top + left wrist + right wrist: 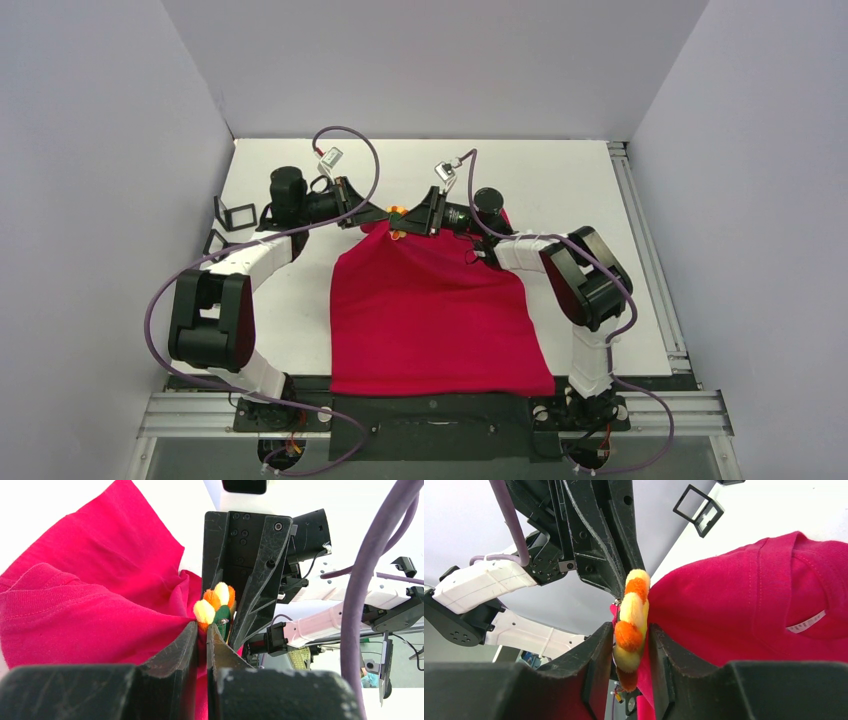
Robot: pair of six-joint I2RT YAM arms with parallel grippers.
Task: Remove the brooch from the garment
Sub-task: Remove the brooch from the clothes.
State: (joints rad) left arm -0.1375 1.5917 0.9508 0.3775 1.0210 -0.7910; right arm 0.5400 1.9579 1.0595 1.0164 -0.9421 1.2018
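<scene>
The red T-shirt (pixel 435 310) lies on the white table, its far neckline end pulled up between both grippers. The brooch (pixel 397 213) is a fuzzy orange and yellow pompom piece with green backing, pinned near the neckline. My left gripper (pixel 201 630) is shut on a fold of the red fabric just below the brooch (pixel 216 604). My right gripper (pixel 631 647) is closing on the brooch (pixel 631 617), with red fabric against one finger. The white label (pixel 806 622) shows inside the neckline. In the top view the two grippers (pixel 378 218) (pixel 408 222) meet tip to tip.
Two small black square frames (pixel 240 214) stand at the table's left, near the left arm; one also shows in the right wrist view (pixel 699 510). Grey walls close in the left, back and right. A metal rail (pixel 645 260) runs along the table's right edge.
</scene>
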